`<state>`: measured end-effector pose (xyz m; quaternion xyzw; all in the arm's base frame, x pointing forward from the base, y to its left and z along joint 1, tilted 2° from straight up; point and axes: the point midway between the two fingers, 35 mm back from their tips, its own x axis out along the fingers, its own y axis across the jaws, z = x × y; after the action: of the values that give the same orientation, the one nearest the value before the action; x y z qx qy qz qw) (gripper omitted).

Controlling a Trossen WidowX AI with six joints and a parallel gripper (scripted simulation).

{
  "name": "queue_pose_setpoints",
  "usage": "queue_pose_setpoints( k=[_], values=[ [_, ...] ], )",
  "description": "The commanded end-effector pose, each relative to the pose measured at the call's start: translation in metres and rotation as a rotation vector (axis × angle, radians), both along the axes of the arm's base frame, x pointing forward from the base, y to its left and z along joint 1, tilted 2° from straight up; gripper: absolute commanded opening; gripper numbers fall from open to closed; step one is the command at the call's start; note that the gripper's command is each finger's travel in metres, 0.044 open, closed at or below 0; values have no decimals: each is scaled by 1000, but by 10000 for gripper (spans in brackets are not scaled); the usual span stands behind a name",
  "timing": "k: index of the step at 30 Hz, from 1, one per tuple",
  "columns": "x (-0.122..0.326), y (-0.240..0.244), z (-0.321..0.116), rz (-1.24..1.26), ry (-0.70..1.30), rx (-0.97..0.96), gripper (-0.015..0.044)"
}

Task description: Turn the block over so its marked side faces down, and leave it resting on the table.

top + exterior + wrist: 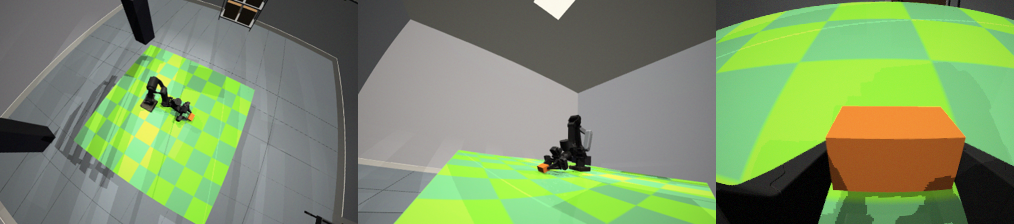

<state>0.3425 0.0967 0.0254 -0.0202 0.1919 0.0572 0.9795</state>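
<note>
The orange block (191,117) (542,167) (895,162) is held between the two black fingers of my gripper (189,117) (547,167) (893,148), which is shut on it. In the exterior view the gripper reaches outward at a low, nearly level slant, with the block at its tips close to the table (182,179) (614,204) (861,40). I cannot tell whether the block touches the table. The wrist view shows two plain orange faces; no mark shows on them. The faces against the fingers and the far side are hidden.
The arm's base (148,105) (579,168) stands on the green checkered table behind the gripper. Dark pillars (140,24) (24,135) stand beyond the table's edges in the top view. A shelf (238,15) stands farther back.
</note>
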Motion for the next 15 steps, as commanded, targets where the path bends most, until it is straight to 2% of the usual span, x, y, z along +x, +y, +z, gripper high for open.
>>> queue_pose_setpoints(
  k=[1, 9, 15],
  values=[
    [0, 0, 1, -1, -9, -3, 0],
    [0, 0, 1, -1, -9, -3, 0],
    [0, 0, 1, -1, -9, -3, 157]
  ],
)
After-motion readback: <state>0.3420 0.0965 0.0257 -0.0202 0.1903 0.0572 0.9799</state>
